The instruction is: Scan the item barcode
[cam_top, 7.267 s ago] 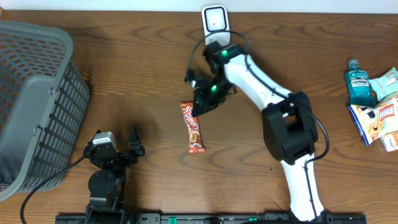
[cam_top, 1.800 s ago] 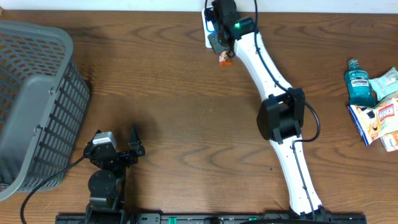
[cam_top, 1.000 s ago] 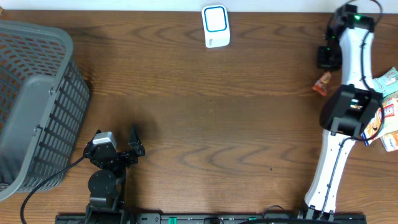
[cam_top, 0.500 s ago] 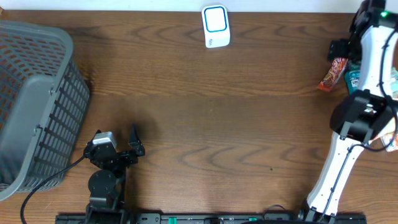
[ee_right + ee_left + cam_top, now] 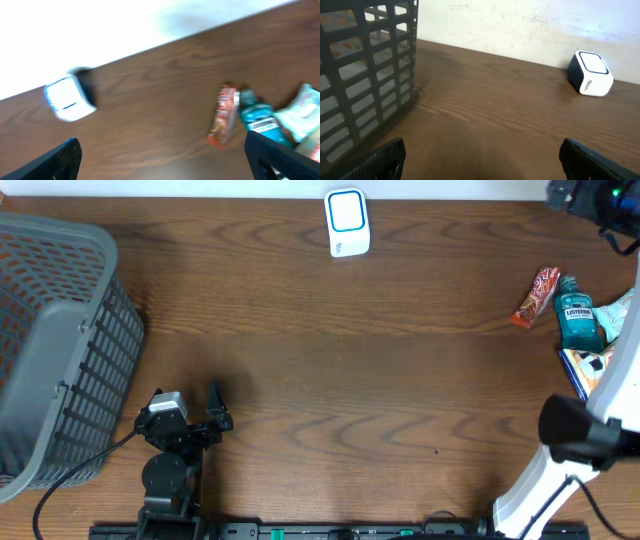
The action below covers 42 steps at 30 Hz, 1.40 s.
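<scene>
Red-wrapped candy bar (image 5: 537, 297) is lying free on the wooden surface (image 5: 330, 380), just beside the mouthwash bottle (image 5: 578, 315) and well apart from the scanner (image 5: 347, 222), seemingly being parked with the other goods. Right jaws are hovering nearby, spread and empty; left jaws are resting spread near the basket (image 5: 100, 350).
</scene>
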### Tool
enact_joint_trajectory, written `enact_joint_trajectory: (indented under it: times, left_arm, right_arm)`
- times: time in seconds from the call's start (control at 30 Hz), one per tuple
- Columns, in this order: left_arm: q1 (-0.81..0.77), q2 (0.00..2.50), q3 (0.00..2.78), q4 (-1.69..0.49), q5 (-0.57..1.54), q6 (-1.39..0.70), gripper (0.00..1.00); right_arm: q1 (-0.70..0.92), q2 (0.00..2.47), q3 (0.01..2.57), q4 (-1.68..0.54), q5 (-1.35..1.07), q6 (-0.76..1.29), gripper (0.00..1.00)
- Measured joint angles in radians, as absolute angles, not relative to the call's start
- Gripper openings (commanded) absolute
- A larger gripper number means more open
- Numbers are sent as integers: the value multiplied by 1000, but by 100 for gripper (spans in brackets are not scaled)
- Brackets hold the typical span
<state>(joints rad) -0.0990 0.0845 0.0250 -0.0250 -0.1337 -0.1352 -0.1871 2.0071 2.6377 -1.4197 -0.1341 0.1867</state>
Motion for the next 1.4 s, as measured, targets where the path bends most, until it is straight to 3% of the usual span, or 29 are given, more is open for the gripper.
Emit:
enact_joint_trajectory:
  times: [0.43,0.8,1.03,1.2,1.4]
  left_arm:
    - [-99,84,25,-25,-134,-135,98]
    - [-99,84,25,-25,-134,-135,98]
    - [-99,84,25,-25,-134,-135,98]
    - [-99,84,25,-25,-134,-135,98]
    - [-99,84,25,-25,-134,-135,98]
  right_arm:
    - [-99,1780,2638,-1689,-199,199,99]
    - [-56,1736,2630,-1695,-209,112,99]
    - [-54,1570,2602,-1695,-180,97,99]
    - [-54,1388,2489,-1695,-179,94,99]
    - [-54,1165,2182,-1691,-189,94,99]
